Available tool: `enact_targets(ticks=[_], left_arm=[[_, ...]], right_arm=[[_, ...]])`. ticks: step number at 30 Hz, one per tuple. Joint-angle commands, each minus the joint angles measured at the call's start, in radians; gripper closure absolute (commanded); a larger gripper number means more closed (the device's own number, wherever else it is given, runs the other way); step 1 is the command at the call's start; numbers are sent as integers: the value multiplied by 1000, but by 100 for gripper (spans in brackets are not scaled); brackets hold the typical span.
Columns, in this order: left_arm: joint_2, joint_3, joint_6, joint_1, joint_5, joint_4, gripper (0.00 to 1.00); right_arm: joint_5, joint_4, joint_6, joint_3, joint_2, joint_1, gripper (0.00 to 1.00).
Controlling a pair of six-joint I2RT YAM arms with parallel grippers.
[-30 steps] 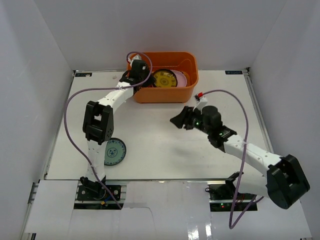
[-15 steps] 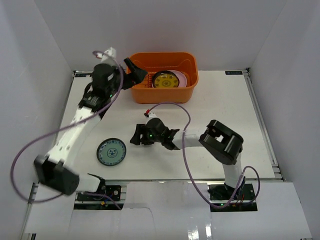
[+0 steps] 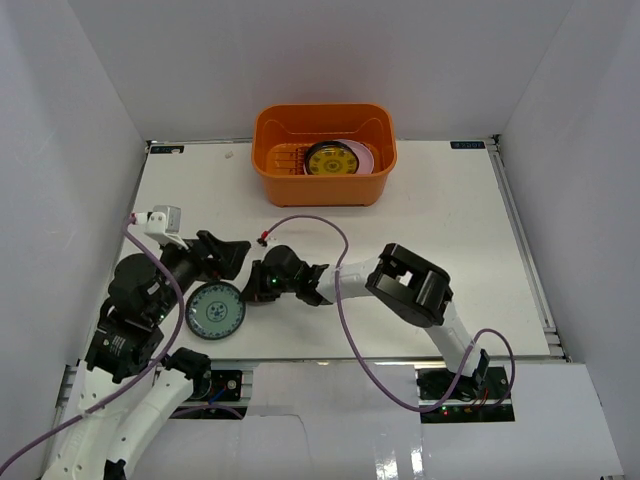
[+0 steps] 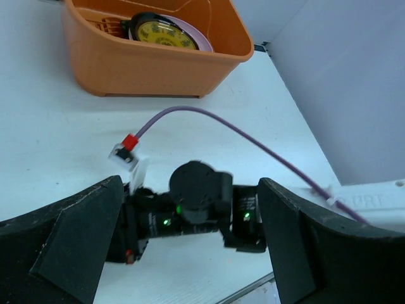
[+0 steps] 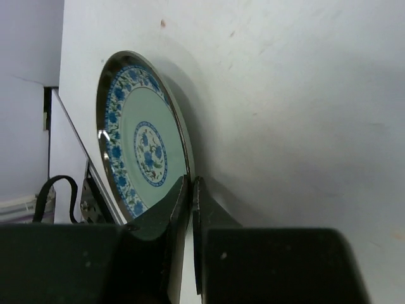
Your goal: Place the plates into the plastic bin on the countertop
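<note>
A small teal-patterned plate (image 3: 214, 312) lies on the white countertop (image 3: 430, 210) at the near left. My right gripper (image 3: 250, 293) reaches it from the right. In the right wrist view this gripper (image 5: 190, 180) is shut on the rim of that plate (image 5: 142, 149), one finger over its face. My left gripper (image 3: 235, 258) hangs wide open high above the table, behind the plate, holding nothing; in its own view the left gripper (image 4: 190, 187) frames the right wrist. The orange plastic bin (image 3: 285, 185) at the back holds an amber-patterned plate (image 3: 330, 160) on a pink plate (image 3: 362, 158).
Purple cables loop over the table from both wrists, one (image 3: 320, 222) arching in front of the bin. White walls close in on three sides. The near table edge (image 3: 300, 358) runs just below the teal-patterned plate.
My left arm has swung from the bin back to the near left and opened. My right arm has reached left across the table and shut on the small plate's rim.
</note>
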Motion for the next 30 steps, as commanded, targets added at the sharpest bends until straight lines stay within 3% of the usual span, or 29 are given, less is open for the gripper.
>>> enact_targets(ticks=[1,4,8,13,20,22,25,26,30], left_arm=[[-52,31,38,0,-18,-60,2],[-64,31,55,0,4,-60,2],[-85,-39,61,-1,28,-11,2],[-87,-183,36,-1,91,69,2],[-33,-213,53,-6,70,95,2],[-21,-205,56,-7,70,97,2],[-6,-185,56,-6,67,103,2],[-1,-173,55,-7,64,104,2],[23,-133,41,-7,96,129,2]], right_arm=[[36,49,-24,-25,-196,-82,92],[84,10,-94,-48,-363,-218,92],[148,-141,-212,31,-440,-396,92],[138,-313,-263,258,-316,-594,92],[93,-448,-245,520,-88,-711,92],[64,-497,-263,593,-63,-722,50],[43,-465,-289,563,-126,-725,3],[33,-444,-299,553,-179,-724,10],[-6,-386,-351,463,-349,-725,10]])
